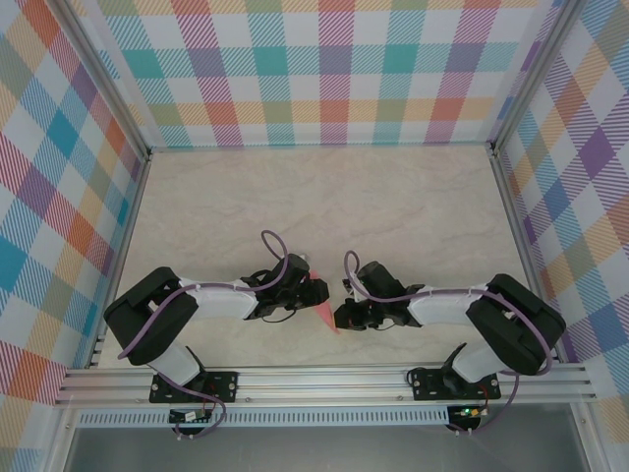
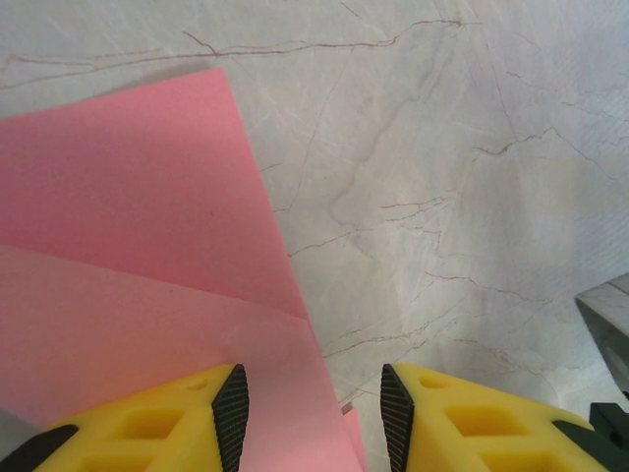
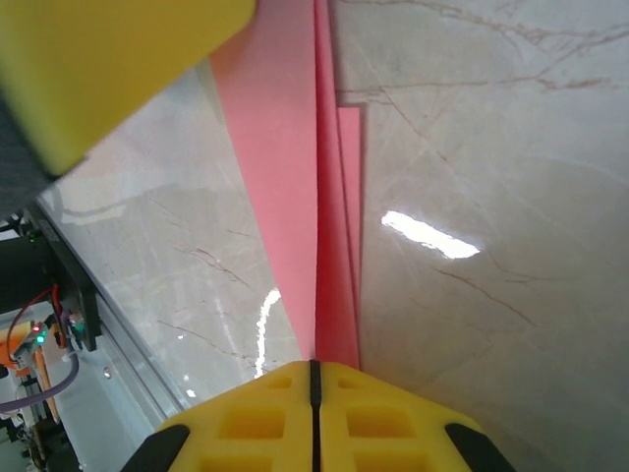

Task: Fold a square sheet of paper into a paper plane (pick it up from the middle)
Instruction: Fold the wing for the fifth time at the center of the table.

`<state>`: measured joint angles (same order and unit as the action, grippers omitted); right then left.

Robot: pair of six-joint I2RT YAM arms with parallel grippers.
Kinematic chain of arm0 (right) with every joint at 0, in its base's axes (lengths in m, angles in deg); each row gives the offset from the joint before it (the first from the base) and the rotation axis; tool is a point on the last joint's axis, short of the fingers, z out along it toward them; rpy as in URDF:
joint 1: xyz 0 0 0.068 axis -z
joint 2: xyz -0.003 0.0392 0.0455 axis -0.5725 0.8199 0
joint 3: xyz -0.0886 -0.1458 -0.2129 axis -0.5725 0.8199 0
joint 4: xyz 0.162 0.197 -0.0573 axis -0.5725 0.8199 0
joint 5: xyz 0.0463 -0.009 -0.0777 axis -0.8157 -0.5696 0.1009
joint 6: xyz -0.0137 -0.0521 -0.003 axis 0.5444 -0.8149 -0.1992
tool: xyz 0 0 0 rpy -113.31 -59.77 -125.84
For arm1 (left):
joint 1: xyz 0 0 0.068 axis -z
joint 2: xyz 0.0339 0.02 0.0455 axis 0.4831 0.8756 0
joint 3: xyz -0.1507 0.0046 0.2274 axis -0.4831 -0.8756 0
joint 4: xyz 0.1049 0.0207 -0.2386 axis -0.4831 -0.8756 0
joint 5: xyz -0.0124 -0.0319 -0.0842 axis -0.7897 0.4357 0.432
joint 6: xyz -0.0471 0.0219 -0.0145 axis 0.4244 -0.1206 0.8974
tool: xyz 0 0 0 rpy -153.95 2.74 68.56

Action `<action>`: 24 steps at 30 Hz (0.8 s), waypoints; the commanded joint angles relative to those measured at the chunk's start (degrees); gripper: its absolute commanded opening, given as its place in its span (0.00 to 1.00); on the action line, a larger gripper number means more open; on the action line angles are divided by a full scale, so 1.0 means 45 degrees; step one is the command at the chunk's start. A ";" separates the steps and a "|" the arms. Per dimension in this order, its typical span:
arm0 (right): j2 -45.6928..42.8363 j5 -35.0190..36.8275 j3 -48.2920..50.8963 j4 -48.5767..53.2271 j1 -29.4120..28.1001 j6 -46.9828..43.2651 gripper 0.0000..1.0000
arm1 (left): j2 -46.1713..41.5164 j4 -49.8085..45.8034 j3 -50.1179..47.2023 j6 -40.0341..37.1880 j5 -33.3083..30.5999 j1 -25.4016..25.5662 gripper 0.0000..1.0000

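Left jaws: part open over pink paper [image 2: 147, 295] | right jaws: pinched shut on it

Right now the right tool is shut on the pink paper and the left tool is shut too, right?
No: the left wrist view shows the left tool open, jaws apart. The right tool is indeed shut on the pink paper.

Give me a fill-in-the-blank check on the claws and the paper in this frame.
The right claw is ____ on the folded paper.
The left claw has its jaws ____.
The folded paper is ____ in colour.
In the top view, the paper sits ____ the two claws.
Missing words: shut; open; pink; between.
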<state>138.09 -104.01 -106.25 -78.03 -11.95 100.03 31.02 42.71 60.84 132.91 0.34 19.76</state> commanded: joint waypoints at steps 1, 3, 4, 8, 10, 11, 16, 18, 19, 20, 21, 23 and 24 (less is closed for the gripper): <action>0.0686 -0.0496 -0.0049 0.1024 -0.0297 -0.0308 0.07 | 0.0265 -0.0818 0.0051 0.0030 -0.0533 0.0008 0.43; 0.1104 -0.0402 -0.0149 0.1250 -0.0378 -0.0319 0.07 | 0.0280 -0.0818 0.0049 0.0054 -0.0526 0.0012 0.43; 0.1302 -0.0317 -0.0187 0.1350 -0.0418 -0.0322 0.06 | 0.0269 -0.0837 0.0048 0.0078 -0.0541 -0.0006 0.43; 0.1874 0.0562 -0.0432 0.2411 -0.0652 -0.0235 0.05 | 0.0285 -0.0953 0.0069 0.0079 -0.0598 0.0010 0.43; 0.1800 0.0916 -0.0477 0.2678 -0.0842 -0.0186 0.05 | 0.0285 -0.1059 0.0088 0.0098 -0.0639 -0.0006 0.43; 0.1625 0.1176 -0.0465 0.2784 -0.0925 -0.0124 0.06 | 0.0282 -0.1134 0.0117 0.0098 -0.0678 0.0022 0.43; -0.0527 0.2646 -0.0001 0.3131 -0.1108 0.0181 0.11 | 0.0266 -0.1268 0.0181 0.0096 -0.0645 -0.0004 0.43; -0.1636 0.2682 0.0188 0.2817 -0.1109 0.0235 0.14 | 0.0285 -0.1289 0.0199 0.0077 -0.0624 0.0007 0.43; -0.2154 0.2655 0.0250 0.2685 -0.1110 0.0281 0.15 | 0.0304 -0.1306 0.0251 0.0050 -0.0598 0.0003 0.43; -0.2545 0.2619 0.0272 0.2544 -0.1107 0.0326 0.17 | 0.0307 -0.1307 0.0263 0.0036 -0.0554 0.0009 0.43; -0.2869 0.2487 0.0282 0.2283 -0.1098 0.0337 0.18 | 0.0314 -0.1307 0.0293 0.0002 -0.0533 0.0008 0.43; -0.3182 0.2219 0.0177 0.1832 -0.1107 0.0409 0.17 | 0.0314 -0.1331 0.0340 -0.0035 -0.0499 0.0007 0.43; -0.3245 0.2237 0.0135 0.1676 -0.1107 0.0561 0.16 | 0.0324 -0.1355 0.0342 -0.0044 -0.0488 0.0002 0.43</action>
<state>124.82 -94.26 -105.02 -68.83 -16.58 101.43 31.13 40.78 61.76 133.07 -0.28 19.78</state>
